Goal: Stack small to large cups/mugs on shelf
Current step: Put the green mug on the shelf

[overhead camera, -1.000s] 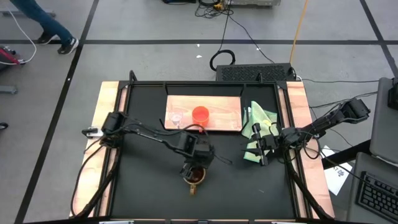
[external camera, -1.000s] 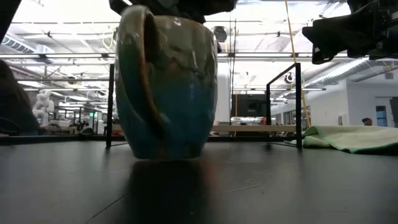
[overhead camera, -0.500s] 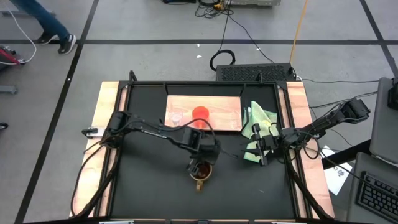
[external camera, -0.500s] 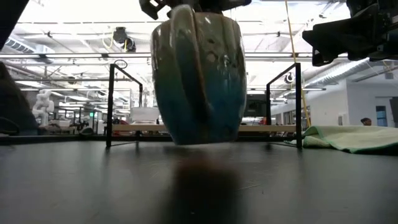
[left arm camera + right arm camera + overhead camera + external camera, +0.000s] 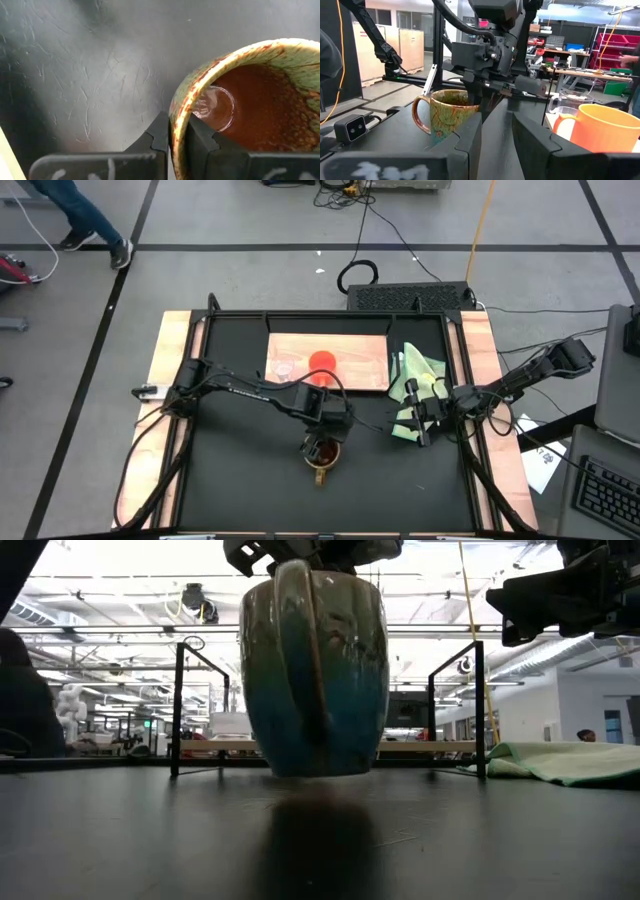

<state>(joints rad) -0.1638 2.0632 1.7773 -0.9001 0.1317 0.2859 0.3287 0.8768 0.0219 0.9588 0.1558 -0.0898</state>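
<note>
Brown glossy ceramic mug [image 5: 322, 453] – my left tool [image 5: 176, 141] pinches its rim, lower centre; right tool [image 5: 419, 423] – narrowly parted, empty.

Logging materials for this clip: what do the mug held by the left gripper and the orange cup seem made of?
Mug: likely glazed ceramic; glossy mottled brown-green surface, thick rim. Orange cup: matte, evenly coloured, perhaps plastic; unclear. Left gripper pinches the mug's rim.

Off to my right a pale green cloth [image 5: 415, 387] lies crumpled on the black table [image 5: 240, 470], just beside the light-wood board. Beyond the table's far edge a black cable [image 5: 358, 272] loops across the grey floor. A person's legs [image 5: 85, 215] show at the room's far left corner.
</note>
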